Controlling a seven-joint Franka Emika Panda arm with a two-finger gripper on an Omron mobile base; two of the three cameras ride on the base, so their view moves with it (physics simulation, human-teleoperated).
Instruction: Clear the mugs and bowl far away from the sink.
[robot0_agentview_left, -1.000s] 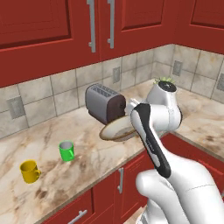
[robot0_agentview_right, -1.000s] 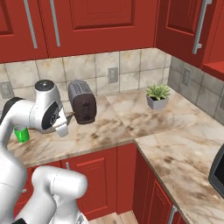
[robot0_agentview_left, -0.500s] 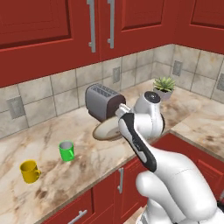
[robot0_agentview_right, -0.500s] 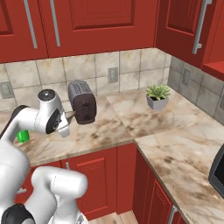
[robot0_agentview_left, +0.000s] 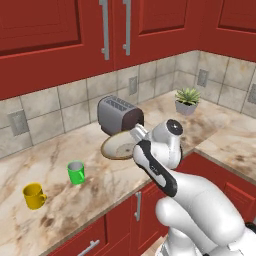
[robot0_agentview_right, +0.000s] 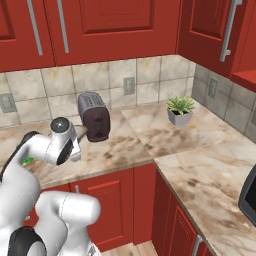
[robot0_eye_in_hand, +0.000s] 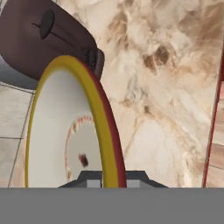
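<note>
1. The gripper fingertips are mostly cut off at the bottom of the hand view; in the left base view the arm hides part of the bowl.
2. The jaws are pinched narrowly on the bowl's rim, holding it just in front of the toaster.
3. The green mug and yellow mug stand apart on the marble counter, below red cabinets.

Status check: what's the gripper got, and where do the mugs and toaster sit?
Gripper shut on the bowl rim, bowl held beside the toaster. Green mug and yellow mug stand apart on the counter. Toaster close by the bowl.
</note>
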